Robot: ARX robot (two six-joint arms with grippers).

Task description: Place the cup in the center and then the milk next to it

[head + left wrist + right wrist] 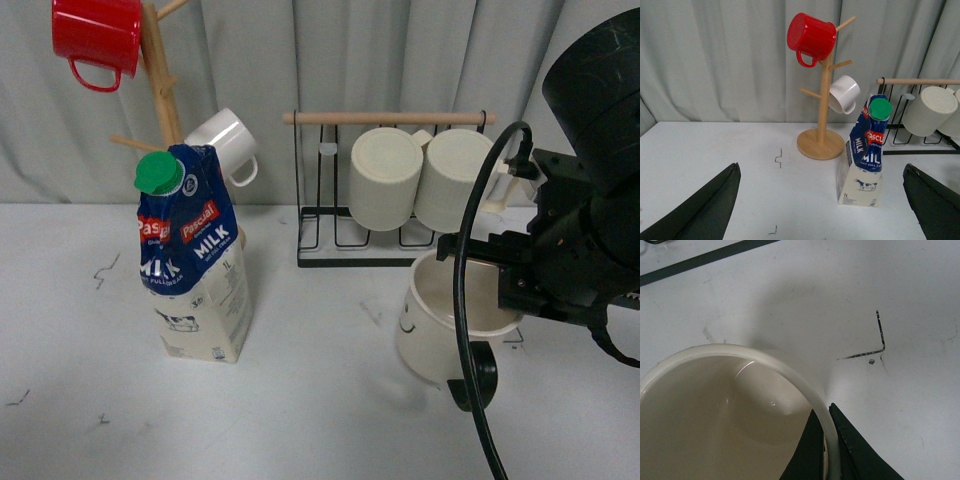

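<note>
right gripper [829,412] jaws pinch cream smiley mug [440,320] rim, well right of Pascual milk carton [195,270] on table [320,400]; left gripper [821,167] jaws wide apart.

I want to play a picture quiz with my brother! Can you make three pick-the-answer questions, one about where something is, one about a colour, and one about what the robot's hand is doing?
1. Where is the red mug?
A) on the wooden mug tree
B) in a sink
C) inside a box

2. What colour is the cap of the milk carton?
A) yellow
B) green
C) purple

3. What is the right gripper doing?
A) hanging open with nothing in it
B) shut on a spoon
C) shut on the rim of the cup

Answers:
1 A, it hangs on a peg near the top of the tree.
2 B, the round cap is bright green.
3 C, the right wrist view shows it pinching the rim from both sides.
</note>
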